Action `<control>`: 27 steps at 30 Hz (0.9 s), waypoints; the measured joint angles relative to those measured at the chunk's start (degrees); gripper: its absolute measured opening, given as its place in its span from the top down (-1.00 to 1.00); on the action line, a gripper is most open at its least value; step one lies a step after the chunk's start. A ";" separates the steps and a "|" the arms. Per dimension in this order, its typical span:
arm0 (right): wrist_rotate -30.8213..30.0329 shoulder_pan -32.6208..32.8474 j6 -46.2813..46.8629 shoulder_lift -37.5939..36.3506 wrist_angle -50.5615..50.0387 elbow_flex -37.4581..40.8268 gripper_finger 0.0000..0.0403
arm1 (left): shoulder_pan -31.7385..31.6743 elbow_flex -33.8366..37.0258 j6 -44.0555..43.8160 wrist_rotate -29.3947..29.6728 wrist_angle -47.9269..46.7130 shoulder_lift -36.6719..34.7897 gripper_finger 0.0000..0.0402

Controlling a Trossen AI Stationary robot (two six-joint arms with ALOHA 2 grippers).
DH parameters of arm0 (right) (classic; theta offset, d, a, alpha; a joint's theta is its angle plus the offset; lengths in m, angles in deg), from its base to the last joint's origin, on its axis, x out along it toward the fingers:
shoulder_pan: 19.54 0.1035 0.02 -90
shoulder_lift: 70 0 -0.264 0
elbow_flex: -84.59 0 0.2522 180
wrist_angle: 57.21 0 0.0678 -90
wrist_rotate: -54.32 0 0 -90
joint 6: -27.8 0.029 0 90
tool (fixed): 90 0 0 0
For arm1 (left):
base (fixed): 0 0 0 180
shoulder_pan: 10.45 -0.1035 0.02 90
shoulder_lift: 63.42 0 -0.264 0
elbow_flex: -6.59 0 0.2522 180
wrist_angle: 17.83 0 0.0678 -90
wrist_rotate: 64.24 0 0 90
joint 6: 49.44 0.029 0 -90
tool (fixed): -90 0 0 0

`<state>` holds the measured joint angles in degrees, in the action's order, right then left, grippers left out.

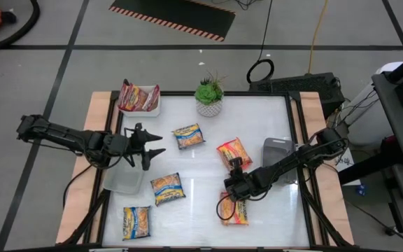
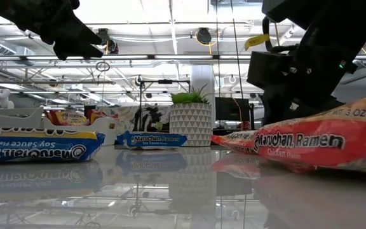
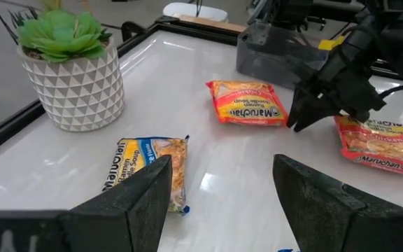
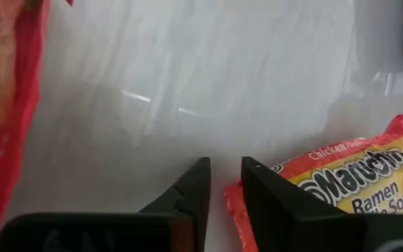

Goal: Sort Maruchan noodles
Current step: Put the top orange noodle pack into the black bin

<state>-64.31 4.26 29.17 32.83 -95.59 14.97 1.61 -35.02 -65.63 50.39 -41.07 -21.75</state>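
Noodles are scattered over the white surface (image 1: 257,119): the orange packet (image 1: 237,211) lies by the near edge, right under the right gripper (image 4: 224,178), which is angled down low with jaws nearly together, holding nothing. Left gripper (image 1: 157,144) hangs level above the surface by a clear tray (image 1: 123,180), jaws wide, empty.
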 joint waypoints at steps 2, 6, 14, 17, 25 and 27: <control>0.20 -0.11 -0.22 0.02 -0.02 0.04 0.75 | 0.01 0.00 0.18 0.09 0.00 0.00 -0.26; 0.43 -0.18 -0.51 0.11 -0.10 0.08 0.96 | 0.01 0.00 0.47 0.42 0.02 0.00 -0.26; -1.21 -0.26 -2.59 0.38 1.82 -1.96 0.99 | 0.01 0.00 0.53 0.63 0.00 0.00 -0.26; -4.26 -0.27 -4.22 0.50 2.39 -4.37 1.00 | 0.01 0.00 0.53 0.71 -0.01 0.00 -0.26; -10.45 -1.43 4.62 0.26 -1.88 -8.50 0.98 | 0.01 -0.02 0.58 0.96 -1.89 0.00 -0.26; -10.39 -2.39 9.19 0.26 -5.22 -9.09 0.95 | 0.01 -0.02 0.47 0.96 -2.22 0.00 -0.26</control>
<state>-74.69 1.87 38.36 33.09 -100.81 5.88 1.63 -35.04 -65.16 51.34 -43.29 -21.75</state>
